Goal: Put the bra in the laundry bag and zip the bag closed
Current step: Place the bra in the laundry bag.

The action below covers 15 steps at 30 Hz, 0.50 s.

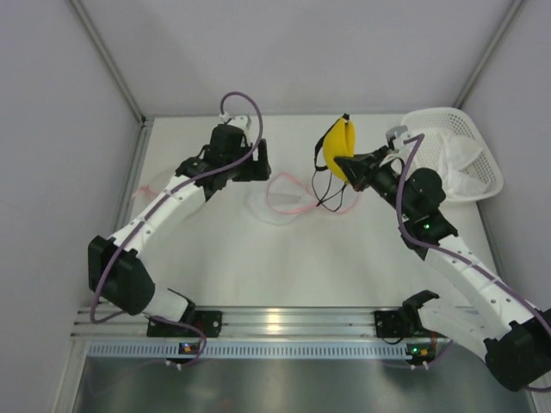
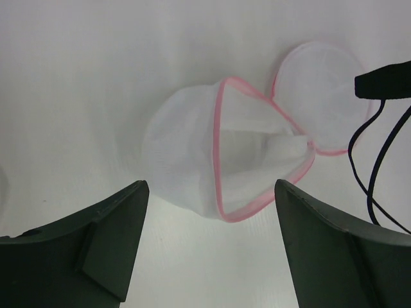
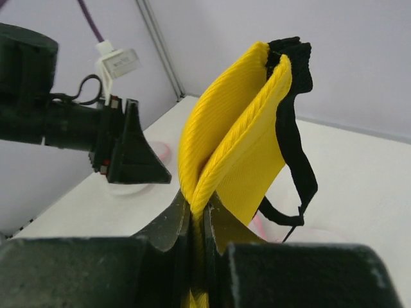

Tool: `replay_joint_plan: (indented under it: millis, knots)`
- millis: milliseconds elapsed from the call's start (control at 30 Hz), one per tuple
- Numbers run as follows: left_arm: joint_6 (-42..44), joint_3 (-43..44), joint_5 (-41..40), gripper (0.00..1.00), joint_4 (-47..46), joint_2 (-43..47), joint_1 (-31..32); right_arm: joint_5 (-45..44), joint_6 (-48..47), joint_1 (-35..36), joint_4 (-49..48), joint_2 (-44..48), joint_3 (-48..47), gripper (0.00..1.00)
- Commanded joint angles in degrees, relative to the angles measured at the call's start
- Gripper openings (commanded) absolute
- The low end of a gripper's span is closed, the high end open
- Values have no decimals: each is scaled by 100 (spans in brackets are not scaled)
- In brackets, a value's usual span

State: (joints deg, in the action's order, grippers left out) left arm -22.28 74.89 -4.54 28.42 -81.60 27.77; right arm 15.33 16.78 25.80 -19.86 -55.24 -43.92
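**Loading the bag.** The right gripper [image 1: 357, 168], jaws clamped on the folded yellow bra [image 1: 337, 148], holds it aloft just right of the bag [image 1: 280, 206]. The bra's black straps hang beside the bag's mouth. The left gripper [image 1: 256, 161], jaws wide apart and empty, hovers just left of the bag, whose pink-edged mouth gapes on the bra's side. Judged best practice: lift the bag's upper rim with the left gripper, then feed the bra in low, straps following, clear of the zip.

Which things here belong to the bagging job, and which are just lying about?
Job: yellow bra, pinched in the right gripper; laundry bag, unzipped; left gripper, open, facing it.
Lying about: white basket, cloth inside.
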Motion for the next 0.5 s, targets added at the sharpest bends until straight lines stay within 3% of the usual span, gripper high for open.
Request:
replay_joint_plan:
  millis: [0, 100, 233, 433, 467]
  knots:
    - [75, 148, 857, 85, 14, -188, 0, -337, 641, 12, -1008, 453, 497, 0]
    - [75, 245, 736, 81, -39, -540, 97, -242, 959, 12, -2065, 374, 981, 0]
    - [40, 306, 235, 71, -39, -1102, 264, 39, 907, 13, -2198, 5, 781, 0]
    - [-31, 307, -126, 68, -30, -1498, 317, 119, 784, 13, -2338, -162, 622, 0]
    - [-30, 307, -170, 63, -30, -1534, 326, 119, 757, 13, -2365, -197, 622, 0]
